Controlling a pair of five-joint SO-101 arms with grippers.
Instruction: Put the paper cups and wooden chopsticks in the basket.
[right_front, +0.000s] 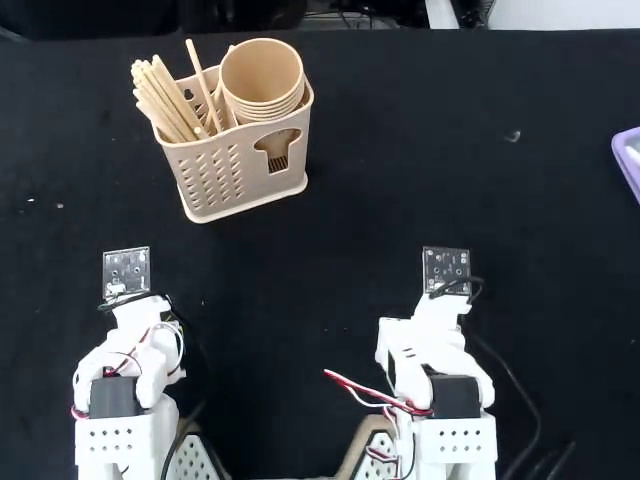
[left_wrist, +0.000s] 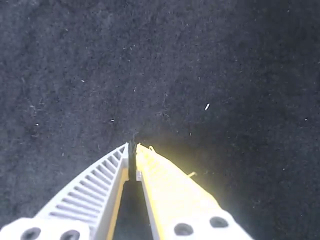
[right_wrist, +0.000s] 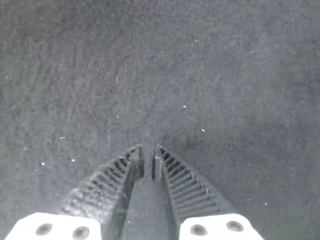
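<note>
Basket (right_front: 215, 175), beige, slotted, stacked paper cups (right_front: 262, 78), wooden chopsticks (right_front: 165, 100) inside

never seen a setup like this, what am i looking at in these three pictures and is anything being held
These are two small robot arms, one and another, folded side by side at a black table. The high view looks down from a fixed camera. The other two come from cameras on each wrist, looking past the left gripper and the right gripper at the cloth; both are shut and hold nothing. On the table stands a beige basket with stacked paper cups and wooden chopsticks already inside. A purple object peeks in at the edge.
</note>
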